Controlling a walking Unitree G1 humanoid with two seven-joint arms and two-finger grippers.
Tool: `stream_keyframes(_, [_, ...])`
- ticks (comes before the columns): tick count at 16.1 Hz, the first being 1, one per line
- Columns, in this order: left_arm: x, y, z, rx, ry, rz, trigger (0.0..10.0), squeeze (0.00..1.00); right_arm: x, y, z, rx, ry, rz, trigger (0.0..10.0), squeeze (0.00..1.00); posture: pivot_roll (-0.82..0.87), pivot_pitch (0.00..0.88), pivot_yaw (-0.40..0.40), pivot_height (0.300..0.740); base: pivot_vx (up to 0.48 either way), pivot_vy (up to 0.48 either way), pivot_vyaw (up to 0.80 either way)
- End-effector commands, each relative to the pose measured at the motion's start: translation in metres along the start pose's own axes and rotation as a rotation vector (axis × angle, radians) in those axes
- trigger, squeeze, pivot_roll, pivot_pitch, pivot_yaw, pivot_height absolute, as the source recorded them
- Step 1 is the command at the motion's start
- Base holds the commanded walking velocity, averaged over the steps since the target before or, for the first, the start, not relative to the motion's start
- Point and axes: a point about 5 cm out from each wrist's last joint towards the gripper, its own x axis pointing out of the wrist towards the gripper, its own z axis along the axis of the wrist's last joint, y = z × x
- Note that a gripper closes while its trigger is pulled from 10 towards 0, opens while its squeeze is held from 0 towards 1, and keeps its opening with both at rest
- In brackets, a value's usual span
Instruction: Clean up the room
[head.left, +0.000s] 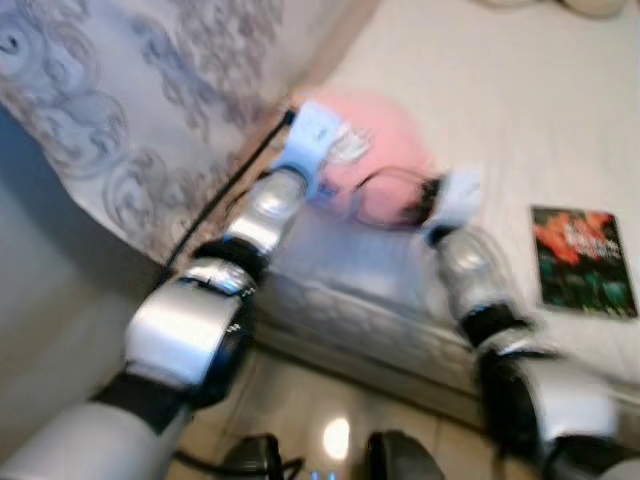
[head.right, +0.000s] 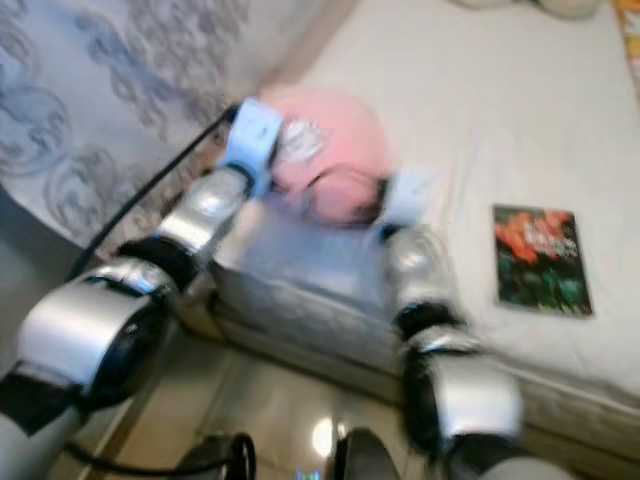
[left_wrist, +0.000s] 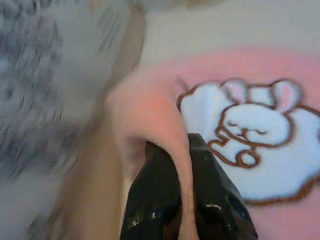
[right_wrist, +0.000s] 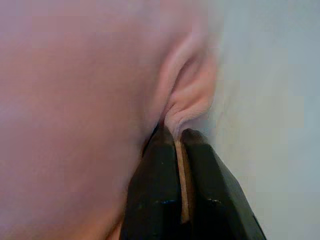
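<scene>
Low in the frame, both silver arms reach up over the bed (head.left: 560, 120) edge. The left gripper (left_wrist: 186, 165) and right gripper (right_wrist: 178, 150) each pinch a fold of the pink pillow (head.left: 385, 155) at centre. A book (head.left: 583, 260) lies at right, a curtain (head.left: 150, 110) upper left. The step looks like lifting the pillow; next, raise both ends evenly.
</scene>
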Motion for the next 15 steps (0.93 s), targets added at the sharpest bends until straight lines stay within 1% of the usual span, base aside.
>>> stream_keyframes(1, [-0.003, 0.003, -0.014, 0.050, 0.051, 0.003, 10.0, 0.00, -0.003, 0.012, -0.016, 0.008, 0.043, 0.025, 10.0, 0.00, -0.08, 0.298, 0.013, 0.740, 0.000, 0.000, 0.00])
stream_keyframes(2, [-0.004, 0.007, -0.016, 0.072, 0.061, 0.012, 10.0, 0.00, -0.004, 0.019, -0.021, 0.014, 0.054, 0.052, 10.0, 0.00, -0.08, 0.293, 0.008, 0.740, 0.000, 0.000, 0.00])
stream_keyframes(3, [-0.004, 0.010, -0.016, 0.080, 0.065, 0.017, 10.0, 0.00, -0.005, 0.021, -0.021, 0.021, 0.054, 0.059, 10.0, 0.00, -0.09, 0.289, 0.007, 0.740, 0.000, 0.000, 0.00])
stream_keyframes(4, [-0.003, 0.016, -0.008, 0.077, 0.040, 0.022, 10.0, 0.00, -0.003, 0.025, -0.018, 0.040, 0.031, 0.074, 10.0, 0.00, -0.09, 0.285, 0.004, 0.740, 0.000, 0.000, 0.00])
stream_keyframes(5, [-0.002, 0.018, -0.005, 0.081, 0.026, 0.018, 10.0, 0.00, -0.003, 0.027, -0.016, 0.044, 0.022, 0.084, 10.0, 0.00, -0.08, 0.274, 0.003, 0.740, 0.000, 0.000, 0.00])
stream_keyframes(6, [-0.002, 0.021, -0.002, 0.089, 0.017, 0.024, 10.0, 0.00, -0.002, 0.029, -0.014, 0.030, 0.014, 0.096, 10.0, 0.00, -0.07, 0.269, 0.000, 0.740, 0.000, 0.000, 0.00])
stream_keyframes(7, [-0.001, 0.026, 0.000, 0.087, 0.018, 0.038, 10.0, 0.00, -0.002, 0.028, -0.013, 0.004, 0.012, 0.103, 10.0, 0.00, -0.07, 0.265, 0.004, 0.740, 0.000, 0.000, 0.00])
stream_keyframes(8, [-0.001, 0.027, 0.000, 0.087, 0.019, 0.041, 10.0, 0.00, -0.002, 0.028, -0.013, -0.002, 0.011, 0.103, 10.0, 0.00, -0.07, 0.265, 0.004, 0.740, 0.000, 0.000, 0.00])
stream_keyframes(10, [0.001, 0.036, 0.012, 0.097, -0.003, 0.088, 10.0, 0.00, 0.001, 0.017, -0.001, -0.047, -0.012, 0.064, 10.0, 0.00, -0.07, 0.260, 0.001, 0.740, 0.000, 0.478, 0.00])
stream_keyframes(11, [0.001, 0.037, 0.014, 0.100, -0.009, 0.091, 10.0, 0.00, 0.002, 0.015, 0.002, -0.055, -0.022, 0.058, 10.0, 0.00, -0.07, 0.260, 0.001, 0.740, 0.000, 0.476, 0.00])
stream_keyframes(12, [0.003, 0.037, 0.021, 0.104, -0.018, 0.097, 10.0, 0.00, 0.005, 0.014, 0.013, -0.075, -0.059, 0.048, 10.0, 0.00, -0.08, 0.257, 0.000, 0.740, 0.000, 0.000, 0.00])
stream_keyframes(15, [0.004, 0.031, 0.022, 0.063, -0.013, 0.076, 10.0, 0.00, 0.007, 0.012, 0.024, -0.078, -0.099, 0.041, 10.0, 0.00, -0.08, 0.259, 0.001, 0.740, 0.000, 0.000, 0.00])
